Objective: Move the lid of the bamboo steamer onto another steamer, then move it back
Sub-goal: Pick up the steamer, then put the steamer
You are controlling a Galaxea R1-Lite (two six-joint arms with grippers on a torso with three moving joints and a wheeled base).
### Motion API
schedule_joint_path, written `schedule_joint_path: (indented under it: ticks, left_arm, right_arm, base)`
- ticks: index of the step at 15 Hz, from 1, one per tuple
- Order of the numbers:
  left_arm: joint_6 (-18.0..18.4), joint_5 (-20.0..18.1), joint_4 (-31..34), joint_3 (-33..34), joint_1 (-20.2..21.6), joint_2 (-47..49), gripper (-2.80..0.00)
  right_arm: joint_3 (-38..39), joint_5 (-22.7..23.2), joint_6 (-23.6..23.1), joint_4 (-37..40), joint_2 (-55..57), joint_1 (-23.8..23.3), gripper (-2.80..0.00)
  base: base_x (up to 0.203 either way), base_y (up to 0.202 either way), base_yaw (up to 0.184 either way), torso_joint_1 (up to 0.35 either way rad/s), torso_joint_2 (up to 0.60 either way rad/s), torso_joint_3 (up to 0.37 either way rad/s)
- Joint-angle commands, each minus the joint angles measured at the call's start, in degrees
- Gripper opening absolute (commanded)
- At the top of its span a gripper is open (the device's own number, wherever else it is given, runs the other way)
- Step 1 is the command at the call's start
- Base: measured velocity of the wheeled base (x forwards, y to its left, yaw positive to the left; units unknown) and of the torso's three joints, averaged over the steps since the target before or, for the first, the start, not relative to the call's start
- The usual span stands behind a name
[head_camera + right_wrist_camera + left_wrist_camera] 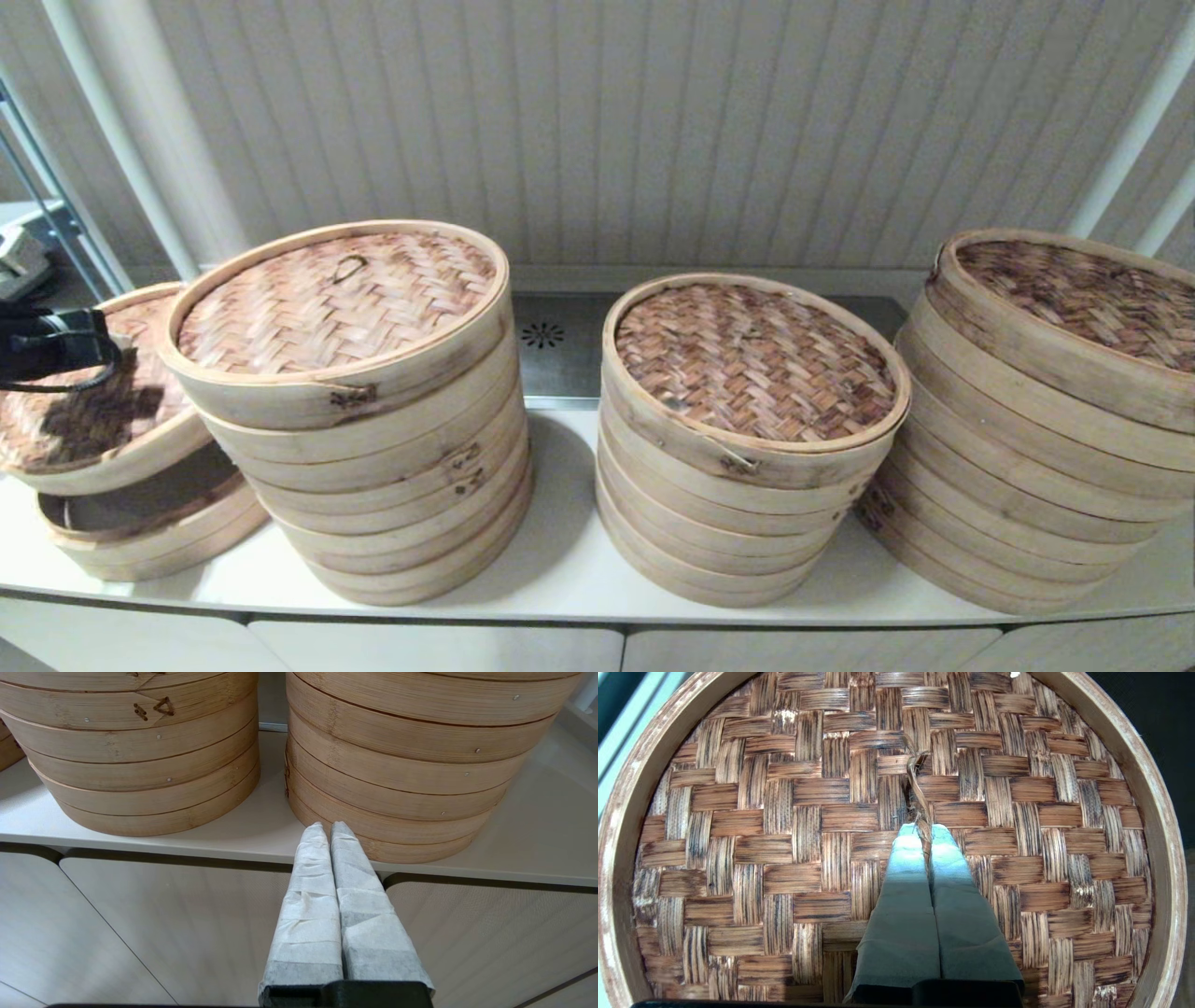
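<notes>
Left tool [924, 833] pinching the loop handle [917, 788] of the lid [89, 411], lid lifted and tilted above the low steamer [154, 527] at the tabletop's [560, 560] left end, right tool [327, 830] clenched, holding nothing, low before the tabletop

The bamboo steamer lid [89, 411], held at the far left, has a woven top of flat bamboo strips, matt and rough, with dark grain streaks, and a smooth pale bamboo rim; its handle loop [917, 791] is thin twisted fibre. The left end effector [924, 830] has fingers [906, 896] wrapped in matt, wrinkled grey-green tape. The right end effector [327, 828] is wrapped in matt white papery tape, creased in bands. The steamer stacks [392, 467] are bent bamboo bands, smooth, pale and matt, with dark lashing stitches and small pins. The worktop [560, 560] is smooth, pale, faintly glossy. Behind it sits a brushed metal panel [551, 350]. The cabinet fronts [140, 924] look matt and finely textured.
</notes>
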Motion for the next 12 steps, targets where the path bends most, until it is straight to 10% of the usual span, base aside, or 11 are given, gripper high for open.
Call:
schedule_joint_path:
  ticks: [1, 12]
  left_arm:
    - [-0.11, -0.02, -0.02, -0.42, 0.03, -1.92, -2.80]
    - [-3.33, 0.00, 8.83, -11.95, 0.84, -7.56, -2.80]
  right_arm:
    - [0.01, 0.05, -0.04, 0.01, -0.10, 0.02, -2.80]
    - [0.01, 0.00, -0.04, 0.01, -0.10, 0.02, -2.80]
  base:
    - [0.000, 0.000, 0.000, 0.000, 0.00, 0.000]
    - [0.000, 0.000, 0.000, 0.000, 0.00, 0.000]
